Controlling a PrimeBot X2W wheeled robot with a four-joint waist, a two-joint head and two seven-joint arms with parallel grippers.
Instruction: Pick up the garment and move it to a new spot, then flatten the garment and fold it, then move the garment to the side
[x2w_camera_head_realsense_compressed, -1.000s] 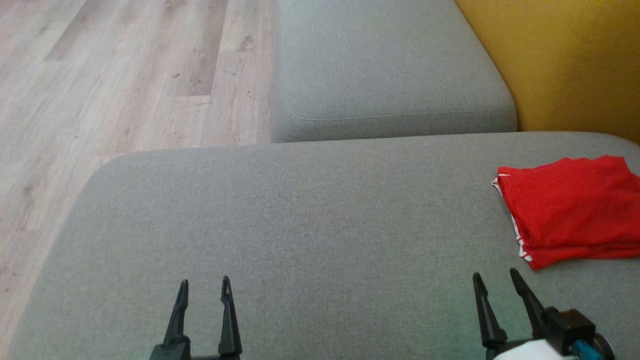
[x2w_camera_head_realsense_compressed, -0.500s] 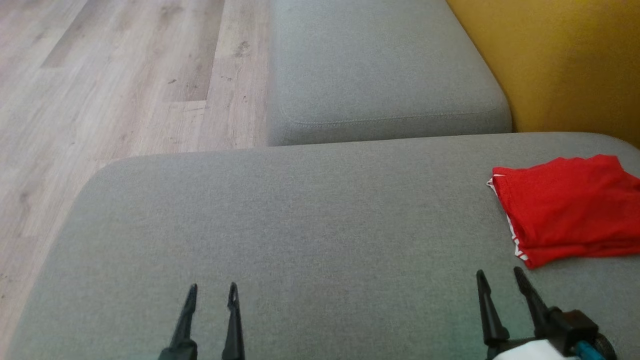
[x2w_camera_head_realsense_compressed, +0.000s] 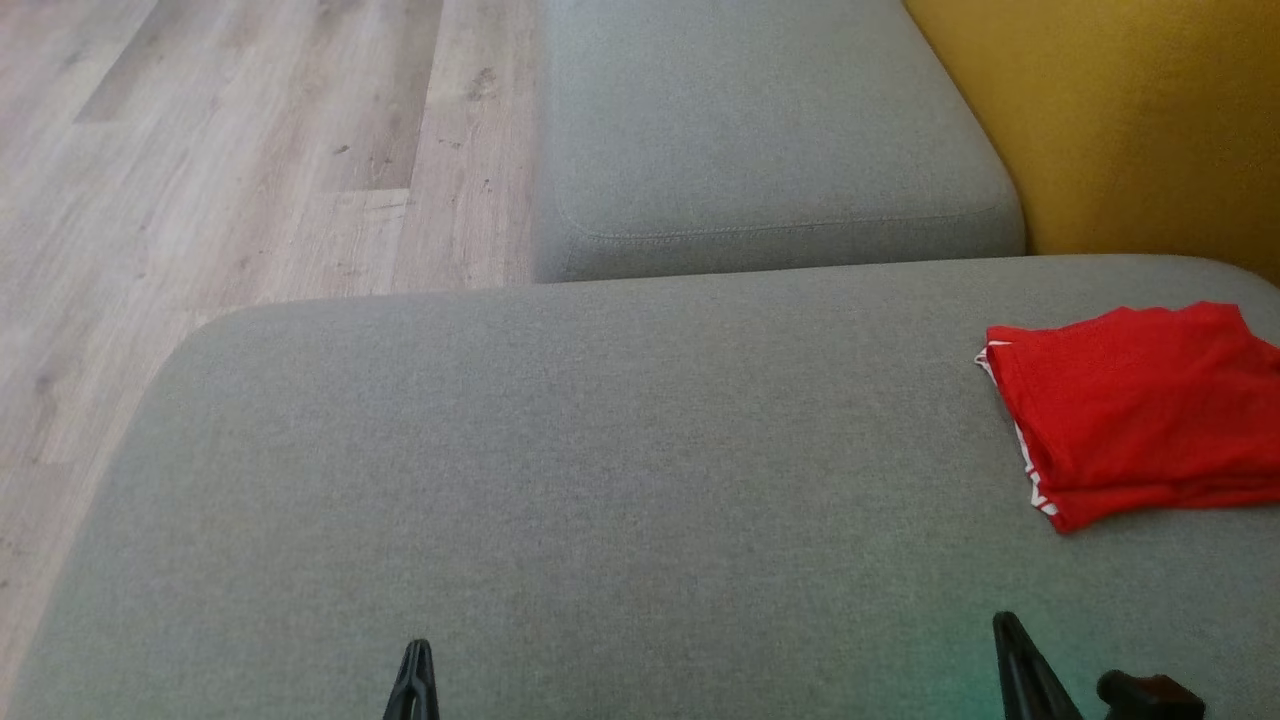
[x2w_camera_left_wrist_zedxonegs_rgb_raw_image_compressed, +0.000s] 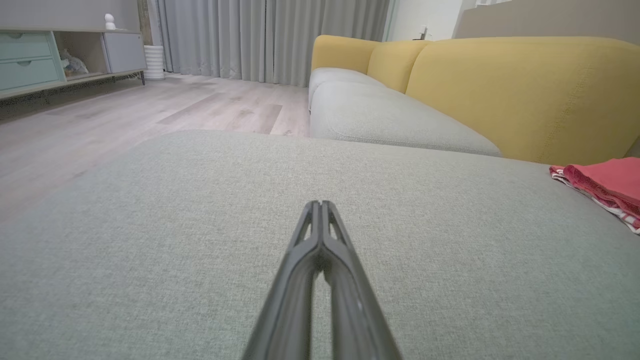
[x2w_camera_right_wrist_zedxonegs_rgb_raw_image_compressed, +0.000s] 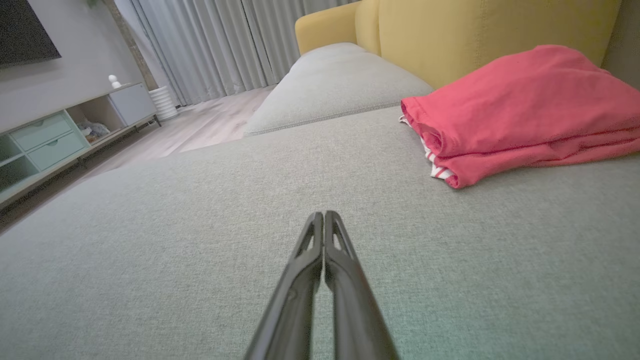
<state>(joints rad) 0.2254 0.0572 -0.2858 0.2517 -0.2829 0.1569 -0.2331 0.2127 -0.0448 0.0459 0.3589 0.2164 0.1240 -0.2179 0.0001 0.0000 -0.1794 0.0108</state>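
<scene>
The red garment with white-striped trim lies folded at the right side of the grey sofa seat, close to the yellow backrest. It appears again as the garment in the right wrist view and the garment at the left wrist view's right edge. My left gripper is shut on nothing, low over the seat's near left. My right gripper is shut too, empty, a short way in front of the garment. In the head view, the left gripper and right gripper barely rise above the bottom edge.
A second grey seat cushion lies beyond, with the yellow backrest at the right. Wooden floor runs along the left. A low cabinet and grey curtains stand far off.
Both grippers went from open to shut and drew back toward the head view's bottom edge. The garment has stayed where it lies; the camera shifted slightly.
</scene>
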